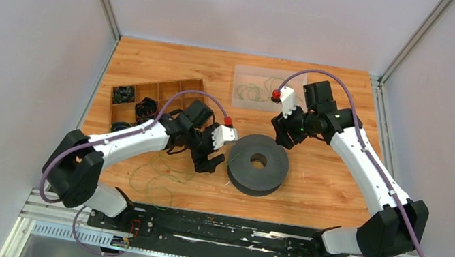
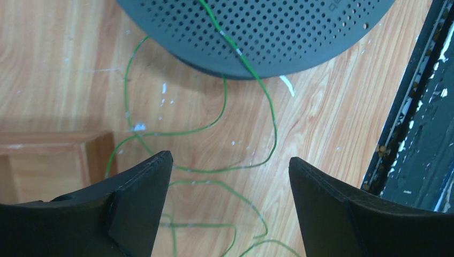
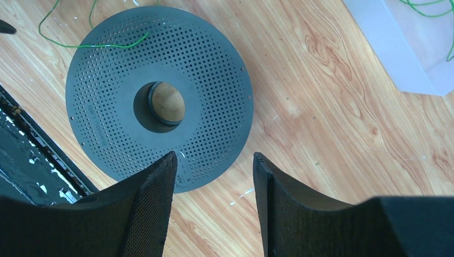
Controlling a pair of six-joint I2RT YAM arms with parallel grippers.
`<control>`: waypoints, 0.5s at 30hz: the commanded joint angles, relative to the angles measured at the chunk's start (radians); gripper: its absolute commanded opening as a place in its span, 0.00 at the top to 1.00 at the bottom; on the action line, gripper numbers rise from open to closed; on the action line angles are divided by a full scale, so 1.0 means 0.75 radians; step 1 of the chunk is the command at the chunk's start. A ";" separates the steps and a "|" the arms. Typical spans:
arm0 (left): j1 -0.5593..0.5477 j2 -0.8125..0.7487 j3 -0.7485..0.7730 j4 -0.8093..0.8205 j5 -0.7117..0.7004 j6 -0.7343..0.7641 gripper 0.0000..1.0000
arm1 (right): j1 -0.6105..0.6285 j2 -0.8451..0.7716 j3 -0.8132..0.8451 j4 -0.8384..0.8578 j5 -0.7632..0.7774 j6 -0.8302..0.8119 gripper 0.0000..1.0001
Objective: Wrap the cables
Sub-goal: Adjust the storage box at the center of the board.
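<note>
Left hand point(image 2: 230, 160) hangs spread wide apart and empty, the cables point(image 2: 274, 124) just under it, likely ready to grab one.

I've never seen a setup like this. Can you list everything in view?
table: one, light wood, under everything.
perforated disc: one, dark grey, table centre.
cables: thin, green; loose loops near the left arm, one strand over the disc; count unclear.
clear tray: one, far side, with more green wire inside.
wooden box: one, compartments, far left.
cord bundles: at least three, black, in the box.
arms: two, white and black, with purple cords.
left gripper: black, open, over the loops.
right gripper: black, open, above the disc's edge.
</note>
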 commanded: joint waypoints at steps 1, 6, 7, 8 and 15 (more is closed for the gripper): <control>-0.054 0.085 -0.035 0.219 0.046 -0.101 0.17 | -0.037 -0.023 -0.036 -0.030 -0.019 0.017 0.46; -0.075 0.204 -0.024 0.245 0.099 -0.134 0.25 | -0.045 -0.030 -0.048 -0.033 -0.019 0.016 0.46; -0.077 0.222 -0.018 0.239 0.111 -0.139 0.29 | -0.048 -0.031 -0.049 -0.032 -0.017 0.015 0.46; -0.077 0.236 -0.012 0.232 0.121 -0.139 0.32 | -0.052 -0.031 -0.051 -0.032 -0.016 0.015 0.46; -0.077 0.256 0.015 0.140 0.164 -0.100 0.73 | -0.059 -0.023 -0.036 -0.034 -0.017 0.013 0.46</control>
